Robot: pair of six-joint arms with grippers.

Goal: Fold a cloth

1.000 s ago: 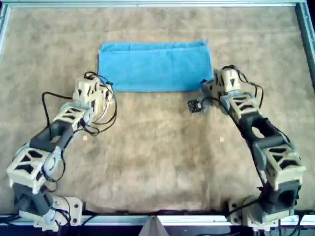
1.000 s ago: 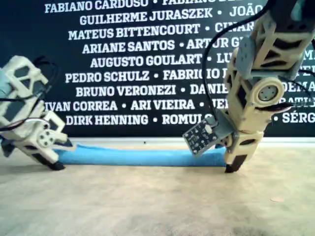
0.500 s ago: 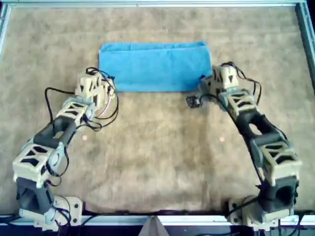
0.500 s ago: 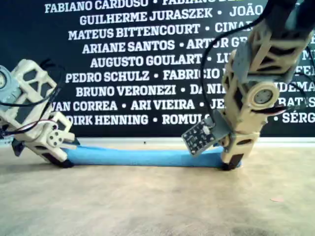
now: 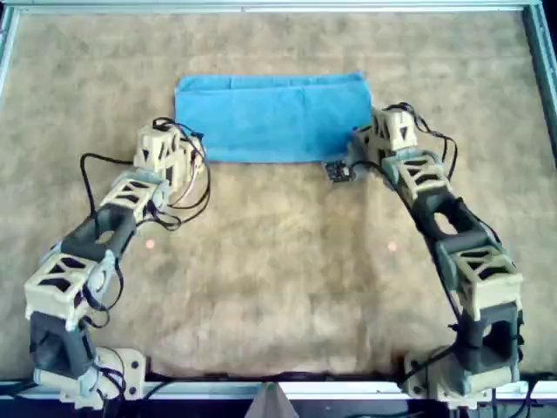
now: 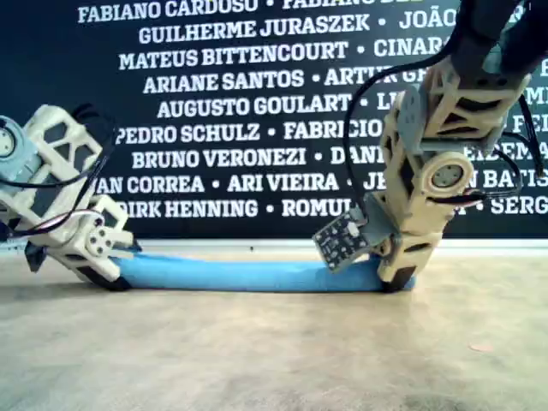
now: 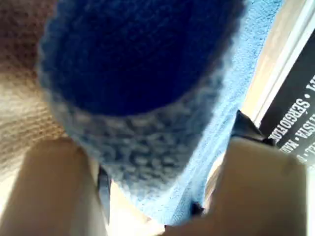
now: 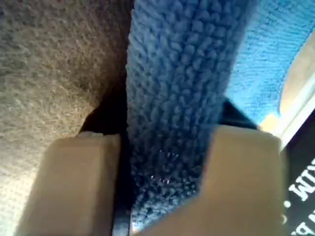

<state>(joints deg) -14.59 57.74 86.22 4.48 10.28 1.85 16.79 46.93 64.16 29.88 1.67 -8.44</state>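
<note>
Currently the light blue ribbed microfibre cloth (image 5: 273,117) is lying as a folded strip on brown matting (image 5: 278,279). Left gripper (image 7: 157,196) and right gripper (image 8: 162,182) are each straddling a near corner; whether pinched, cannot tell. Advisably, both corners are lifting together, level.

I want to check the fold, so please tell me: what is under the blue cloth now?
The cloth lies flat on the brown mat. Its near edge is doubled, with both grippers at its two near corners. Anything between the layers is covered.
</note>
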